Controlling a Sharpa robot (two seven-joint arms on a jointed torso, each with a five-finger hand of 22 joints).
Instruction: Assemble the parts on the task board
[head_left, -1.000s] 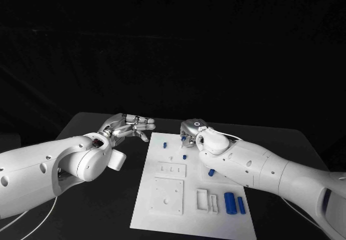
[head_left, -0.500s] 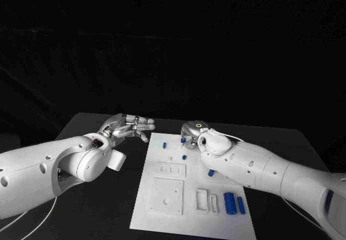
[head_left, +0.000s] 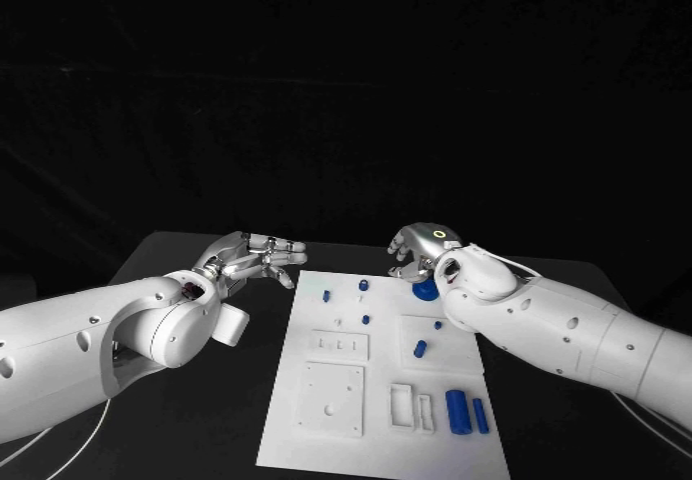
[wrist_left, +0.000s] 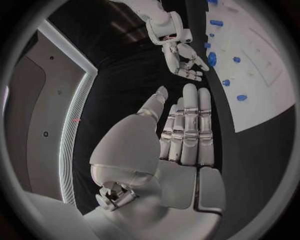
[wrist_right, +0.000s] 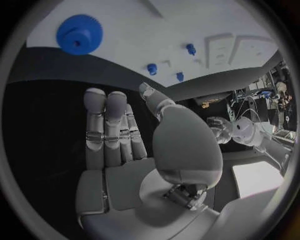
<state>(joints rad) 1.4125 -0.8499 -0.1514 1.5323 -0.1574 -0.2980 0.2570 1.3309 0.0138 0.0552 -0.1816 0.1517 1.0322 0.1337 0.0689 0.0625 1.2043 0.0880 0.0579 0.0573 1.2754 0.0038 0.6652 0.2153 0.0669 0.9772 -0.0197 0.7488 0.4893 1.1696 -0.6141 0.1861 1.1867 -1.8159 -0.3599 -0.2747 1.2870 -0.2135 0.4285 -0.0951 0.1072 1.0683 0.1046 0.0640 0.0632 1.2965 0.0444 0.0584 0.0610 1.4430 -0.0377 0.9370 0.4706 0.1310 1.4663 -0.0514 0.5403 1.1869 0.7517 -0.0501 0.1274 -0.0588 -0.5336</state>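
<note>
Head view shows the white board (head_left: 378, 400) lying lengthwise in the middle of the black table (head_left: 173, 250). Small blue parts (head_left: 365, 285) stand or lie along its far half, and two longer blue pieces (head_left: 460, 408) lie side by side near its right edge, closer in. A round blue gear (head_left: 427, 292) sits at the board's far right edge, just beside the right hand (head_left: 421, 250). That hand hangs above the far right corner, fingers apart and holding nothing; its wrist view shows the fingers (wrist_right: 106, 130) straight and the gear (wrist_right: 79, 34) flat on the board, apart from them. The left hand (head_left: 260, 258) hovers off the board's far left corner, fingers spread and empty; its wrist view shows the fingers (wrist_left: 187, 125) extended together.
</note>
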